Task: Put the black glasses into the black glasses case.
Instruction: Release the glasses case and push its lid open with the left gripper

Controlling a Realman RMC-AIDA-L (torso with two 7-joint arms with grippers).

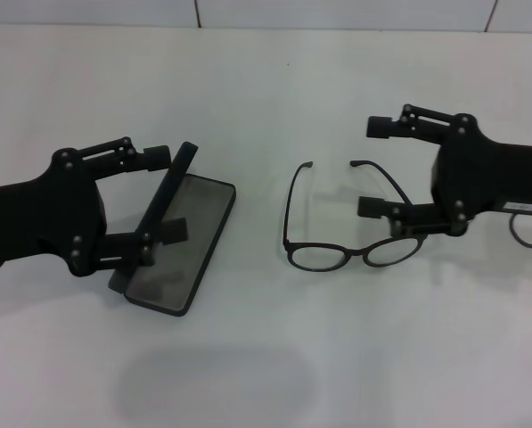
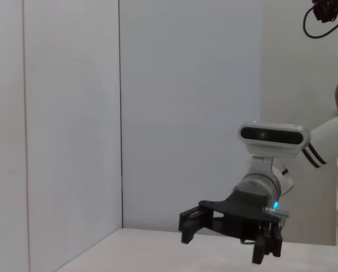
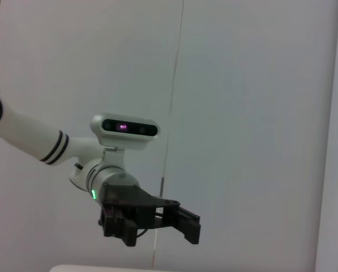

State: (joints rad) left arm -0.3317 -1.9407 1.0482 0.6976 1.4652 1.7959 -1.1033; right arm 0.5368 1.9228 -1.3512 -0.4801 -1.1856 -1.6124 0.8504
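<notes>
The right gripper (image 1: 381, 169) is spread wide, one finger behind the black glasses (image 1: 346, 236) and the other high above the near temple arm close to its hinge. The glasses rest unfolded on the white table (image 1: 266, 89), lens bar pointing across the robot and temples running away from it. They lie between the two arms, nearer the right one.

The left gripper (image 1: 166, 192) is also spread, its fingers high above the black glasses case (image 1: 190, 241). The case lies open, grey lining up, well apart to the glasses' left.
</notes>
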